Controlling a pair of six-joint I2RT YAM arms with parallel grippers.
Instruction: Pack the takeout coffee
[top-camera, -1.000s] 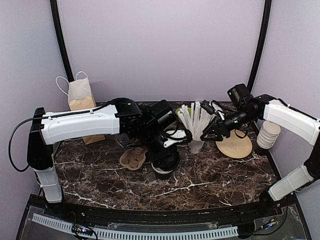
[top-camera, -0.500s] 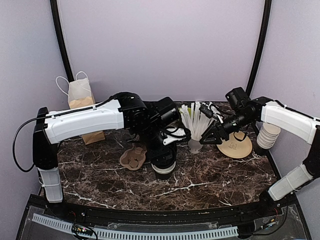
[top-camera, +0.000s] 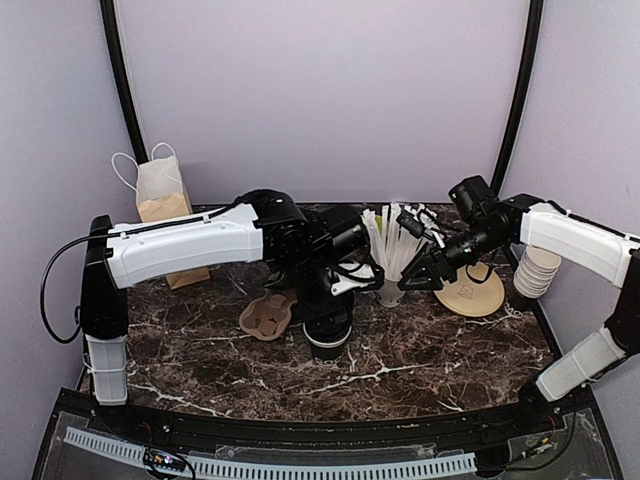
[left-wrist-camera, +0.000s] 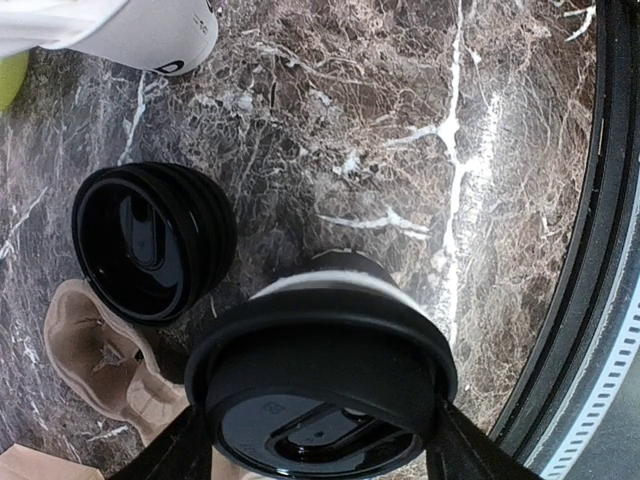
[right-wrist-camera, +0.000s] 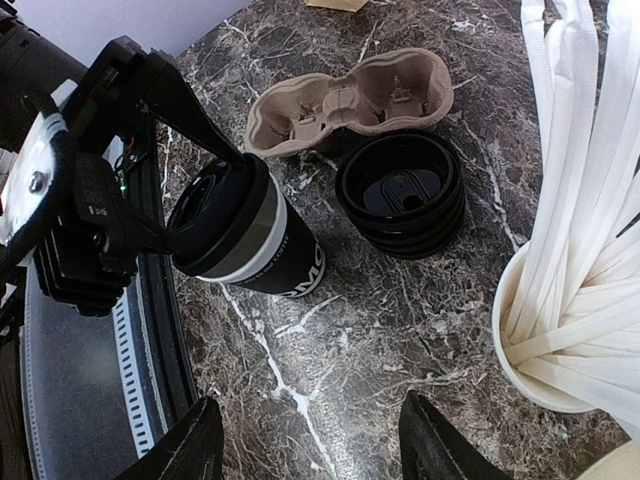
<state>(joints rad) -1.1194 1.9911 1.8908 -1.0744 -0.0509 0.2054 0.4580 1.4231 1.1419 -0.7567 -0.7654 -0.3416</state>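
Coffee cup (right-wrist-camera: 250, 235), lidded, is clamped at its rim by the left gripper (left-wrist-camera: 318, 440), upright on the marble (right-wrist-camera: 380, 330) near the pulp carrier (right-wrist-camera: 350, 100) and lid stack (right-wrist-camera: 400, 195). Recommendation: lift it, centre over a carrier well, lower straight. The right gripper (right-wrist-camera: 310, 455) hangs open, holding nothing.

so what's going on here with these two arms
The left arm has its jaws closed around the lid of the takeout coffee, close to the cardboard cup carrier and a stack of black lids. The right arm hangs by the straw cup, jaws open and holding nothing. The coffee is not yet in the carrier.
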